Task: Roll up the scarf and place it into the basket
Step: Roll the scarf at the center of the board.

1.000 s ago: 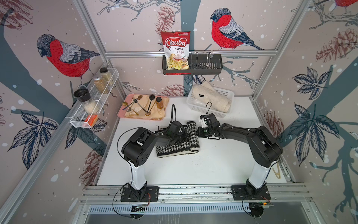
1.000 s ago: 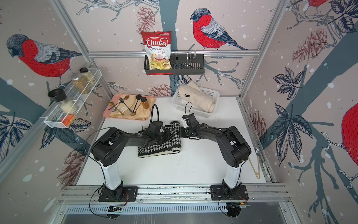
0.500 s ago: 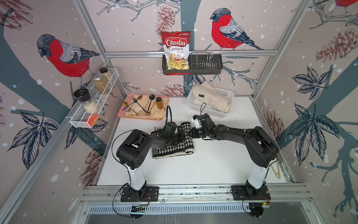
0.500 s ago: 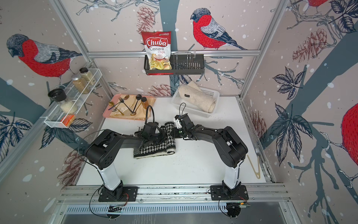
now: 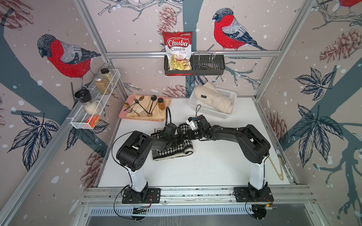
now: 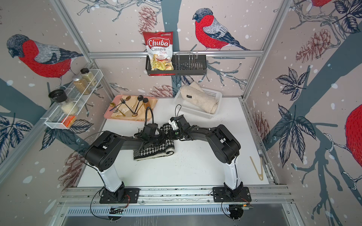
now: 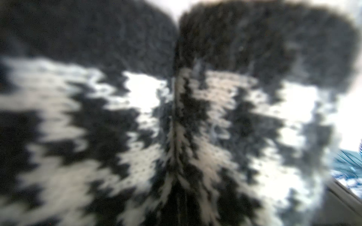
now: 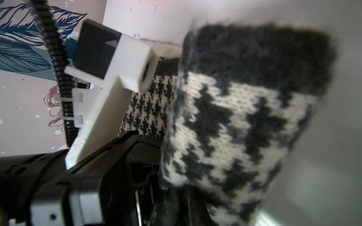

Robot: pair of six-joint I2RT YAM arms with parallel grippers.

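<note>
In both top views the two claws meet over the houndstooth scarf (image 5: 172,150). The left claw (image 5: 176,135) and right claw (image 5: 188,134) almost touch, each closed on the lifted end of the knit, while the rest lies folded on the table just behind them, toward the bases. The basket (image 5: 233,96) sits well beyond the right claw and already carries a beige rolled cloth (image 5: 213,100). The left wrist view is all blurred scarf (image 7: 176,127) with a pinched crease down its middle, which fits a claw clamped shut on fabric. In the right wrist view the scarf (image 8: 225,127) end stands close before the lens and that claw's fingers are hidden; I judge it gripped. As I see it, with so little knit between claws this close, it could slip from one pinch. The loose layers could also unroll when lifted, the claws could knock each other, and the occupied basket leaves little room. The white table (image 5: 205,172) is smooth, with a pink tray (image 5: 123,115) of cutlery beyond the left claw and bird-print walls on three sides.
</note>
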